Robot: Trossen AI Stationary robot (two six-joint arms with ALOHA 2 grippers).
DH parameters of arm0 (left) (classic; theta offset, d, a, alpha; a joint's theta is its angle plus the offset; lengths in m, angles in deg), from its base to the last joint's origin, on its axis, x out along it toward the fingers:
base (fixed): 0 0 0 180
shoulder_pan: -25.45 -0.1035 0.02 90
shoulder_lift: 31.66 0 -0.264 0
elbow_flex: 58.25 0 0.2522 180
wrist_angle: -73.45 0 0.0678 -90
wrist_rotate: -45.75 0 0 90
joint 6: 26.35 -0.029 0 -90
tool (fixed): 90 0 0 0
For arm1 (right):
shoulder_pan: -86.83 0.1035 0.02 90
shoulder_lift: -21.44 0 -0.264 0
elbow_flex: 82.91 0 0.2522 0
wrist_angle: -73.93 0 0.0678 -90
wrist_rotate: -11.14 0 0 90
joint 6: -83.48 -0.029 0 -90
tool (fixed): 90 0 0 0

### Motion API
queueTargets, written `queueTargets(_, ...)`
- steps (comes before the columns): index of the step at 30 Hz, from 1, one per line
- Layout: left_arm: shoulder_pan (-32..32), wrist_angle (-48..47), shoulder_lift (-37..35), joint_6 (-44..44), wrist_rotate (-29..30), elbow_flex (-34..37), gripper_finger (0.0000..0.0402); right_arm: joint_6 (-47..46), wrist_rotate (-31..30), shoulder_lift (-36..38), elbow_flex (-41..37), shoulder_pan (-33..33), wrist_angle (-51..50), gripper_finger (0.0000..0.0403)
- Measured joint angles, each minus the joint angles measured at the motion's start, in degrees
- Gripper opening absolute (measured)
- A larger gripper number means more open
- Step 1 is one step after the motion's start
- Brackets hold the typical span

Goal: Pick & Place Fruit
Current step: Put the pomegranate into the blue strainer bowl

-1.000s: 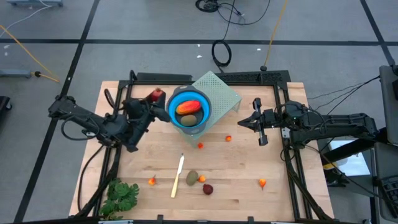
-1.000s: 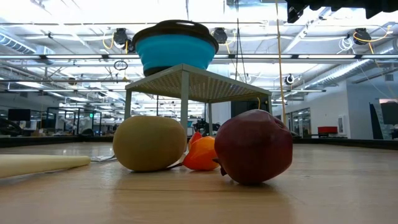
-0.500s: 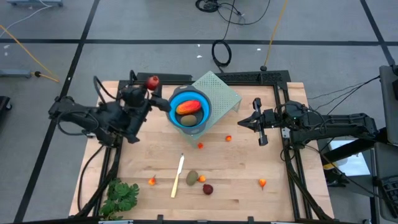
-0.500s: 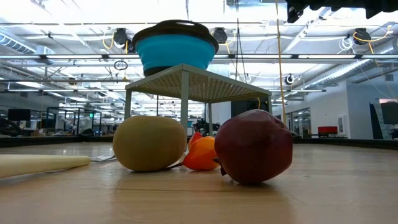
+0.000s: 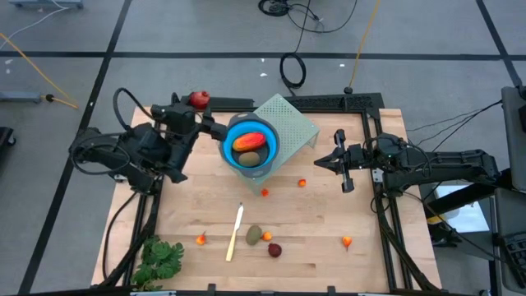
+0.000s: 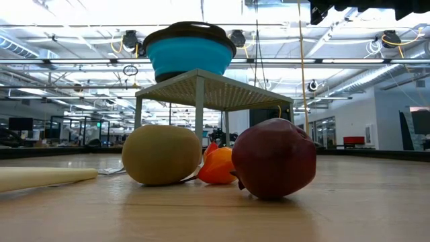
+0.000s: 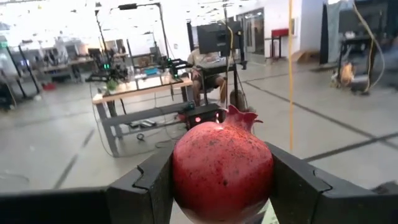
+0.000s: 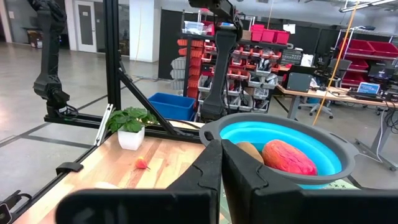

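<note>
Between the left fingers: left gripper (image 7: 222,186) clamped on a dark red pomegranate (image 7: 222,170), one dark pad pressed to each flank, its crown pointing away from the wrist.
Left gripper position: raised at the worktop's far left corner, beside the blue bowl (image 5: 251,145) — the pomegranate (image 5: 198,99) shows past the worktop's back edge in the high view.
Right fingers: right gripper (image 5: 340,159) closed with nothing between the fingers, the two tips meeting in the right wrist view; it hangs at the right side of the worktop (image 5: 320,222), pointing toward the bowl.
Bowl: sits on a pale mesh stand (image 5: 289,123); inside lie an orange-red oblong fruit (image 5: 248,141) and a brown-green oval (image 5: 251,157).
Near edge of worktop: a brown-green oval fruit (image 6: 162,154), a small orange piece (image 6: 218,167) and a dark red ball (image 6: 274,158) clustered together, the cream stick (image 5: 235,233) just beside them.
Loose bits: small orange-red pieces scattered — two (image 5: 265,192) near the stand, one (image 5: 346,242) toward the right, one (image 5: 200,239) toward the left.
Front left corner: leafy green bunch (image 5: 160,261).
</note>
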Motion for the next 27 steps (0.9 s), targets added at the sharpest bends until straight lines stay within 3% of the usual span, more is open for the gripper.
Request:
queueTargets(9, -0.46, 0.04, 3.77, -9.89, 0.02, -5.17, 0.0178, 0.00, 0.00, 0.00, 0.00, 0.01, -0.01, 0.0004)
queueTargets(27, -0.20, -3.09, 3.78, -7.93, -0.01, -5.27, 0.0200, 0.00, -0.02, 0.00, 0.00, 0.01, -0.01, 0.0004)
